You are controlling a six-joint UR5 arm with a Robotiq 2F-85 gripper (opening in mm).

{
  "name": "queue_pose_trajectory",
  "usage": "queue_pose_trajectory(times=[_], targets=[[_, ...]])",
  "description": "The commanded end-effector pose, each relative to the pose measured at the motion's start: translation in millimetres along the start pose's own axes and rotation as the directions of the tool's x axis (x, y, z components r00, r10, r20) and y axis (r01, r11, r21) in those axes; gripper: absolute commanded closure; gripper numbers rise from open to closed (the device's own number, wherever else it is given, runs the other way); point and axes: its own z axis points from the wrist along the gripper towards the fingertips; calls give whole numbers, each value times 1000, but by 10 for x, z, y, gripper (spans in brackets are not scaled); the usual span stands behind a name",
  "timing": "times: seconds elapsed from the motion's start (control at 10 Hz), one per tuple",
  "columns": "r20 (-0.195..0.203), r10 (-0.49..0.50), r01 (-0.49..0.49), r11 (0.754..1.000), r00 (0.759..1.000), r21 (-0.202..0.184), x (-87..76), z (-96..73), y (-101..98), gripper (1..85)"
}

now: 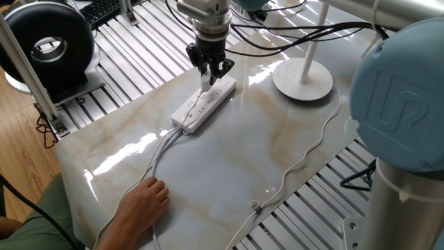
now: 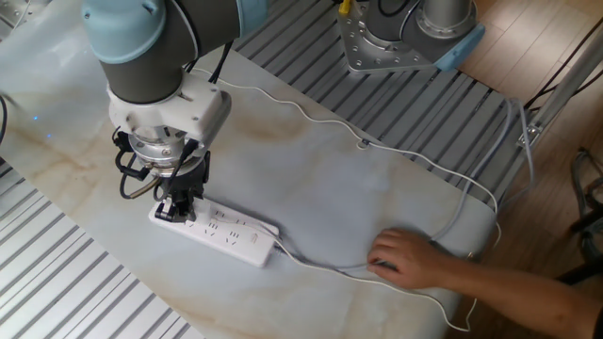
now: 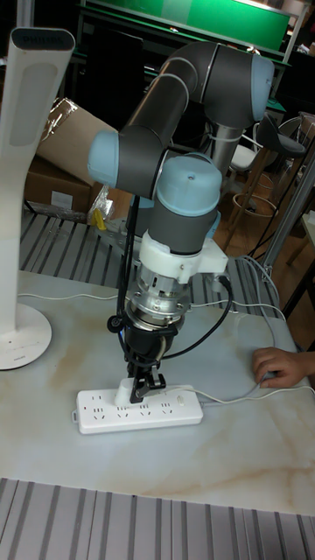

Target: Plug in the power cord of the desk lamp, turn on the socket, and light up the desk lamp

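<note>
Hovering over one end of the socket [image 1: 203,105], the gripper [image 1: 210,71] points straight down with its fingers clamped on a small white block, apparently the plug of the power cord [image 1: 310,148]; contact with the outlet face cannot be confirmed. The socket lies flat on the counter [image 1: 229,173], its long axis running from beneath the gripper towards the person's hand [image 1: 143,200], which rests on the thick socket cable at the far end. The lamp [image 1: 304,78] stands on its disc base near the gripper's end of the socket, apart from it. Seating the plug probably calls for a vertical press, prongs aligned with the holes directly below.
</note>
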Motion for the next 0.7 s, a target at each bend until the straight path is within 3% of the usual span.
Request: queue_pose_trajectory(times=[0.0, 0.6], targets=[[15, 1, -1, 1000, 1000, 13, -9, 16, -10, 847], [31, 2, -2, 1000, 1000, 16, 3, 16, 19, 847]])
